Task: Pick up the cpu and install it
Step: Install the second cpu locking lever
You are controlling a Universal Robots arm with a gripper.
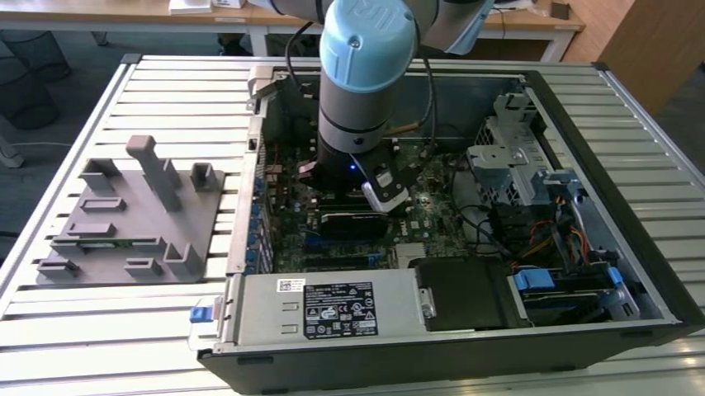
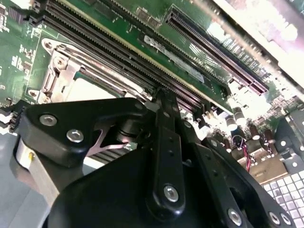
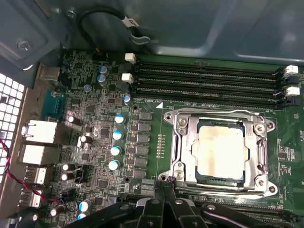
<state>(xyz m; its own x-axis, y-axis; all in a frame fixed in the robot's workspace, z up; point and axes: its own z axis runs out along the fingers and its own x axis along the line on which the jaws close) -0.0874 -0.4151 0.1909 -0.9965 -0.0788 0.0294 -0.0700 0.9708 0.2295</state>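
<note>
The arm point(image 1: 358, 91) reaches down into an open computer case point(image 1: 573, 272) lying on a slatted desk point(image 1: 99, 322), its hand point(image 3: 165, 179) low over the motherboard point(image 3: 104, 118). In the first wrist view the cpu point(image 3: 221, 152) sits seated in its socket, framed by the metal bracket point(image 3: 178, 142), just beside the memory slots point(image 3: 209, 83). The black fingers point(image 2: 164, 123) meet at a narrow tip with nothing between them, close to the socket's edge. A grey fixture point(image 1: 132, 214) stands on the desk at the exterior view's left, close beside the case.
</note>
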